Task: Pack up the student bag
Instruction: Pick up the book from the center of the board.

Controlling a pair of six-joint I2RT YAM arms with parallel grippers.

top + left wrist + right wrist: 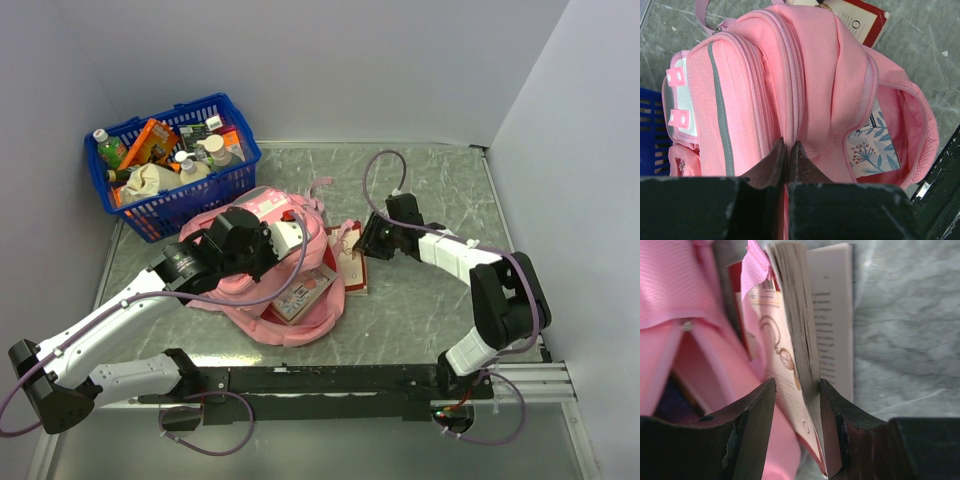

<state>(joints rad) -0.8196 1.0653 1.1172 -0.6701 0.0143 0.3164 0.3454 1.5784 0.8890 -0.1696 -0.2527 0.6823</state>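
The student bag (262,205) lies in the middle of the table, pink, its main compartment gaping toward the near side. My left gripper (788,145) is shut on a fold of the bag's fabric beside the zip, holding the top of the bag (820,75) up. A floral-covered book (875,145) sits inside the open compartment. A red-and-white book (797,315) lies cover up, slightly tilted, at the bag's right side. My right gripper (797,382) straddles it, open; the pages lean on the right finger (832,410) and a gap shows at the left finger.
A blue plastic basket (190,200) full of bottles and packets stands at the back left, close behind the bag. A pink strap (756,265) hangs over the book's top. Bare marble table lies to the right of the book (440,190).
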